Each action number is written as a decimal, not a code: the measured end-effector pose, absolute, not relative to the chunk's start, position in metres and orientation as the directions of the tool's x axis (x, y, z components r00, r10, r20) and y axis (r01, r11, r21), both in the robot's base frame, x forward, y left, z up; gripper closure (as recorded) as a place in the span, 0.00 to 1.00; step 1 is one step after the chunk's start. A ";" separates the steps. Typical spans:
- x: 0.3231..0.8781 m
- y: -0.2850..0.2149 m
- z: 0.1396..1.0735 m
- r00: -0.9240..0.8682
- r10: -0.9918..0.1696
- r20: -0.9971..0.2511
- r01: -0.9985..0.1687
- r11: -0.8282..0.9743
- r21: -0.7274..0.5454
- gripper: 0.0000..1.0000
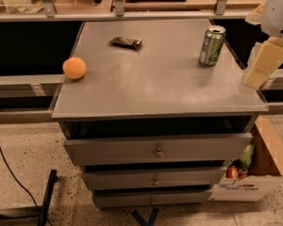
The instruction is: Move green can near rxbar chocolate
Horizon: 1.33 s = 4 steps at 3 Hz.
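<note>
The green can (212, 45) stands upright at the back right of the grey cabinet top (160, 84). The rxbar chocolate (126, 42), a flat dark bar, lies at the back, left of centre, well apart from the can. My gripper (263, 64), pale cream under a white arm, hangs at the right edge of the view. It is to the right of the can, slightly nearer the front, over the cabinet's right edge. It holds nothing and does not touch the can.
An orange ball (74, 68) sits near the cabinet top's left edge. Drawers (156, 149) stand slightly open below. A cardboard box (254, 173) with items is on the floor at the right. Shelves with metal rails (118, 4) run behind.
</note>
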<state>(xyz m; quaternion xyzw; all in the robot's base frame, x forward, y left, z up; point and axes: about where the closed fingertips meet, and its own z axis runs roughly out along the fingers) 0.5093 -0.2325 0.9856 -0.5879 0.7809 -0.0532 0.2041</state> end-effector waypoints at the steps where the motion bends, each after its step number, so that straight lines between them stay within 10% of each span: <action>1: 0.559 -0.243 0.992 -0.235 -0.914 -0.330 -0.866 0.352 -0.356 0.00; 4: 0.684 -0.247 0.978 -0.203 -0.767 -0.609 -0.816 0.476 -0.327 0.00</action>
